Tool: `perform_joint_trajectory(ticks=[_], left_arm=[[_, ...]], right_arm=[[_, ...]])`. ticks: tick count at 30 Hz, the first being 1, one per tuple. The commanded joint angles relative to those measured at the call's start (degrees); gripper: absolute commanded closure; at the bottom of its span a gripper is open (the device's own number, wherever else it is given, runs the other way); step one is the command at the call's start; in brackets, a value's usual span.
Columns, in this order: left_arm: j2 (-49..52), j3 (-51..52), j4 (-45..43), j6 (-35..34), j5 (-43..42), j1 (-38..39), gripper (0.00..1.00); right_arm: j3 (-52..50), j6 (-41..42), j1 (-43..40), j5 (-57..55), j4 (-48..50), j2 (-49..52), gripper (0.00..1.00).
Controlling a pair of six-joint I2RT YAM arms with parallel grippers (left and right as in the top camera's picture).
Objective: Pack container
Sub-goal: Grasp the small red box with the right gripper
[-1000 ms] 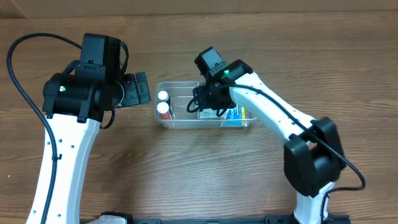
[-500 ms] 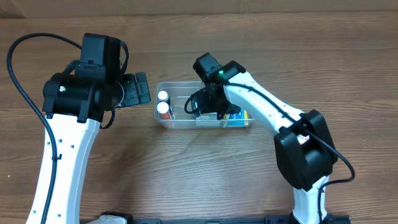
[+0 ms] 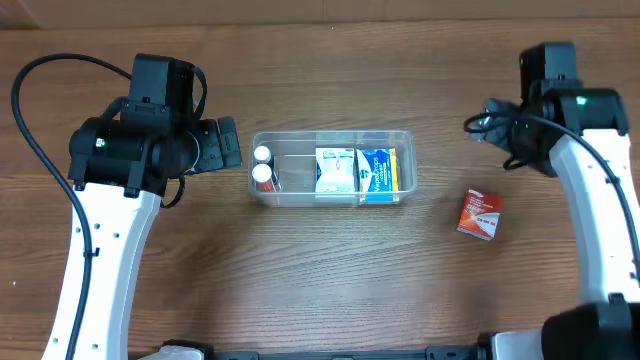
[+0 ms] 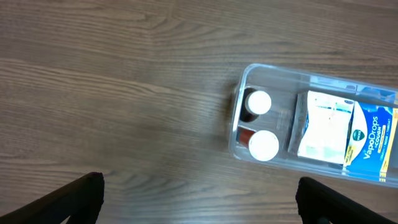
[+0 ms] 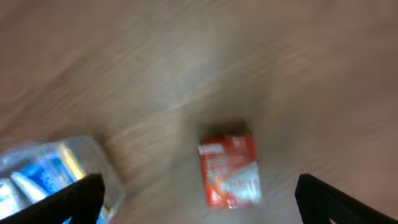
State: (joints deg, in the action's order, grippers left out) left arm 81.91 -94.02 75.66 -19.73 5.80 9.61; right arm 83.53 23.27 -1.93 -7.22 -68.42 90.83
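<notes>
Overall light: bright, even and diffuse from above; the brown wood-grain bench point(image 3: 330, 280) shows no hot spots in the overhead view.
Shadows: soft and thin, hugging the edges of the clear plastic rectangular container point(image 3: 332, 193) and the small red cardboard box point(image 3: 479, 215).
Glare: mild sheen on the container's walls; the white round caps point(image 4: 263, 144) are nearly blown out.
Left wrist sharpness: crisp; the wood grain and the print on the blue-and-white carton point(image 4: 368, 140) are readable.
Right wrist sharpness: heavy motion blur; the red box is smeared with illegible print, and the container's corner is streaked.
</notes>
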Motion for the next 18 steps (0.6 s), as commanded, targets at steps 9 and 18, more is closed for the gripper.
perform_joint_trajectory(ticks=[9, 18], left_arm=[[0.22, -0.55, 0.0, 0.42, -0.28, -0.26, 0.0], [0.22, -0.55, 0.0, 0.42, -0.28, -0.26, 0.0]], right_arm=[[-34.05, -5.73, -3.28, 1.6, 28.0, -0.28, 0.0], [-38.56, -7.26, -3.28, -0.2, 32.24, -0.26, 0.0]])
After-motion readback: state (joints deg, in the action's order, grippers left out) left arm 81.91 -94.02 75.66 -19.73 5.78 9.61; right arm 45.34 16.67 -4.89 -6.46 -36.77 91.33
